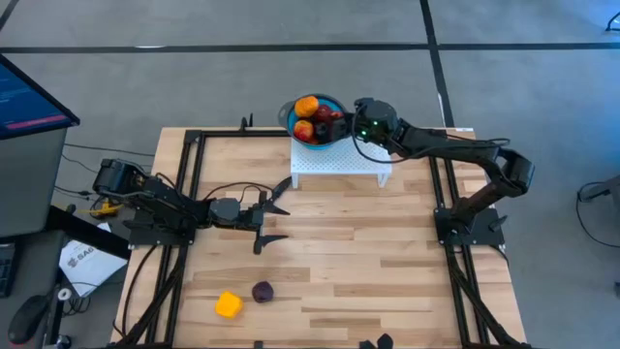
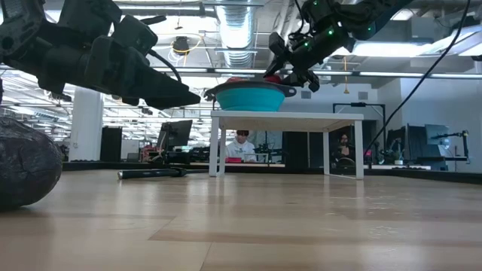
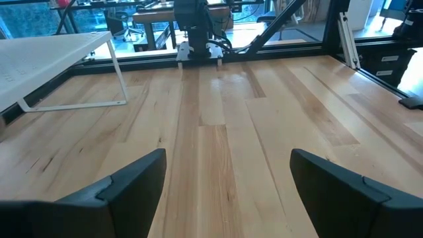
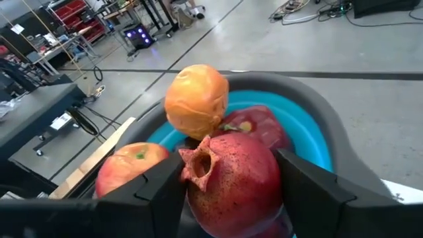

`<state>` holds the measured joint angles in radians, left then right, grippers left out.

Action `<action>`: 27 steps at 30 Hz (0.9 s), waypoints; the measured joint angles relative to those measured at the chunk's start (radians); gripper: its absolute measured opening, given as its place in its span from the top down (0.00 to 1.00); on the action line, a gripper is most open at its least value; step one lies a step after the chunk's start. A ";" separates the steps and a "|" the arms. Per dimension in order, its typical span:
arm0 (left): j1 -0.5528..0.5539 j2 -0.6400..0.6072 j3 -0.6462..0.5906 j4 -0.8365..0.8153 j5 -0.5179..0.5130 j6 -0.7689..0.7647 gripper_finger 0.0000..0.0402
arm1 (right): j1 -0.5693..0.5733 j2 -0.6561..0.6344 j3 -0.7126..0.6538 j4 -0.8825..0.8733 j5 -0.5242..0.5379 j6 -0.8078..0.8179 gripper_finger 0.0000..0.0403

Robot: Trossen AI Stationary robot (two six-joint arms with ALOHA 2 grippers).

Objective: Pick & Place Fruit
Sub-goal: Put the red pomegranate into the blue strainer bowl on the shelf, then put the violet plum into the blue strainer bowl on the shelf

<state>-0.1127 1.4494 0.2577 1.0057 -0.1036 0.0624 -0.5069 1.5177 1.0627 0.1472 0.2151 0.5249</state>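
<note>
A blue bowl (image 1: 291, 114) stands on a small white stand (image 1: 341, 163) at the table's far side. It holds an orange fruit (image 4: 196, 100), a red-and-yellow fruit (image 4: 129, 165) and a dark red fruit (image 4: 264, 125). My right gripper (image 1: 338, 117) reaches over the bowl from the right and is part open around a red pomegranate (image 4: 231, 182). A blocky yellow fruit (image 1: 228, 305) and a dark purple fruit (image 1: 263, 292) lie on the table near its near edge. My left gripper (image 1: 274, 215) hovers open over the table's left middle, touching nothing. My right gripper straddles the red pomegranate at its round body (image 4: 264, 192), one finger on each side, with its crown (image 4: 198, 162) pointing toward the wrist. The fingers (image 4: 162, 188) come slanting down from the table's right, above the bowl. Whether the pomegranate rests on the fruit below, I cannot tell.
A black part of the frame shows left of the stand's legs in the low view. Black frame rails (image 1: 189, 194) run along the table's left and right sides. Bare wood (image 1: 368, 252) stretches between the stand and the near edge.
</note>
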 joint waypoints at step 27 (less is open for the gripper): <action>0.000 0.000 0.000 0.006 0.001 -0.018 0.22 | 0.012 0.033 0.158 -0.131 0.029 -0.144 0.44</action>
<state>-0.1127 1.4498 0.2577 1.0119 -0.1030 0.0444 -0.4950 1.5503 1.2211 0.0158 0.2440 0.3805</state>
